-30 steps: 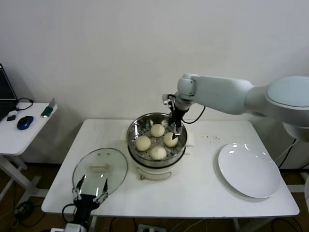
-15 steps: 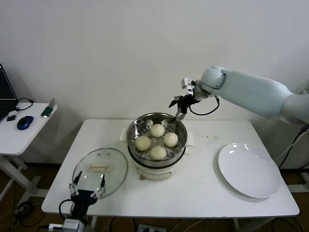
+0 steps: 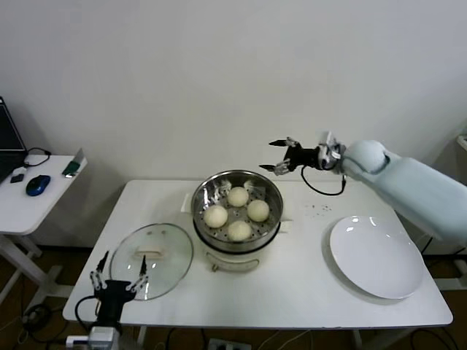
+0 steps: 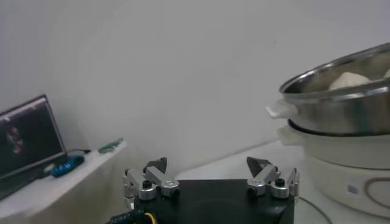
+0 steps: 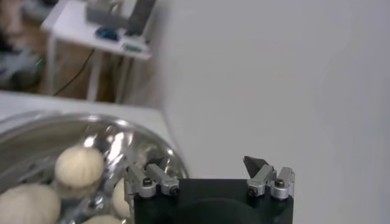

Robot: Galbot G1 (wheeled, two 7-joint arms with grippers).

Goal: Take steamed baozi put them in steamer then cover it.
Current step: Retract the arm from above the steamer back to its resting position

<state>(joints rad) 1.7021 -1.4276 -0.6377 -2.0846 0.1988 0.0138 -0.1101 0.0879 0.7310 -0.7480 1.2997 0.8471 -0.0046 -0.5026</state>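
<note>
On the white tabletop (image 3: pixel 292 292), near its middle and toward the back, stands the steamer (image 3: pixel 237 219), a shiny steel pot on a white base. Four steamed baozi (image 3: pixel 238 211) lie on its perforated tray, set in a loose ring, close together; whether they touch cannot be told. Pot uncovered.

Cover (image 3: pixel 152 259): flat on the tabletop to the robot's left of the steamer, near the front edge, just beside the pot's base. Clear glass, metal rim, cream handle facing up.

Right gripper (image 3: pixel 280 155): in the air above and behind the steamer's right rim, against the wall, arm reaching in from the right. Fingers spread wide, nothing between them. Right wrist view shows the same: the two fingertips well apart, empty, with the steamer rim and baozi below.

Left gripper (image 3: pixel 117 275): in the air well above the front edge of the tabletop, by the near rim of the cover in the head view. Fingers splayed wide, holding nothing. From the left wrist view it is well above the tabletop and apart from the steamer, which stands off to one side.

White plate (image 3: pixel 376 255): bare, on the right part of the tabletop, well apart from the steamer. A few dark specks (image 3: pixel 318 208) lie on the tabletop between plate and pot.

Side table (image 3: pixel 29 200) off to the left carries a blue mouse (image 3: pixel 37 184) and a laptop (image 3: pixel 9 142).
</note>
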